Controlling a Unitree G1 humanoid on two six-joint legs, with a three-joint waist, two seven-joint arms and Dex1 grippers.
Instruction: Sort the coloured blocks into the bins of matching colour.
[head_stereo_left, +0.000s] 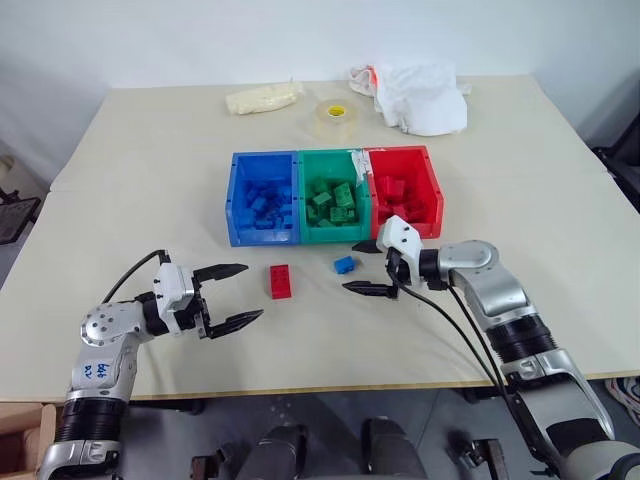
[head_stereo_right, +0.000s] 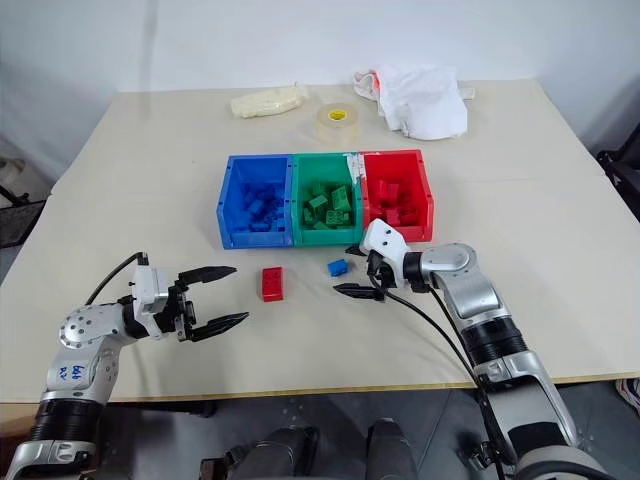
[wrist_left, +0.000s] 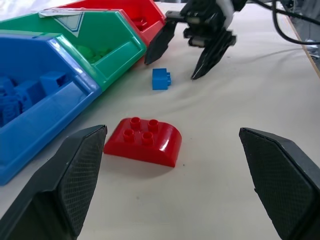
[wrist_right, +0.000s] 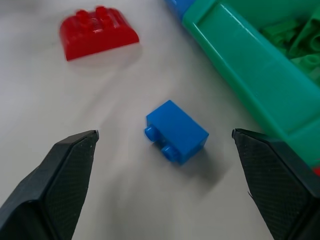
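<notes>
Two blocks are left loose on the beige table (head_stereo_left: 130, 160), in front of the bins. Nearest, the left gripper (head_stereo_left: 232, 294) is held level with its jaws spread wide and empty, aimed at the red rounded block (head_stereo_left: 280, 281), which lies studs up just ahead of it and well clear of the bin fronts. Beside it, the right gripper (head_stereo_left: 366, 268) is angled down with its jaws likewise spread and nothing between them; the small blue block (wrist_right: 176, 131) lies on its side, studs outward, centred in the gap and just before the green bin's lip. The step in hand is judged to be the pick of this blue block. For a clean pinch, the pads should be brought to the two flat faces rather than the studded one, and the far finger kept off the green lip. Further back, the blue bin (head_stereo_left: 238, 232), green bin (head_stereo_left: 305, 233) and red bin (head_stereo_left: 434, 200) stand joined in a row, each partly filled with blocks of its own colour. Beyond them lie a roll of clear tape (head_stereo_left: 335, 117), a white plastic bag (head_stereo_left: 420, 95) and a pale yellowish bundle (head_stereo_left: 262, 98).
</notes>
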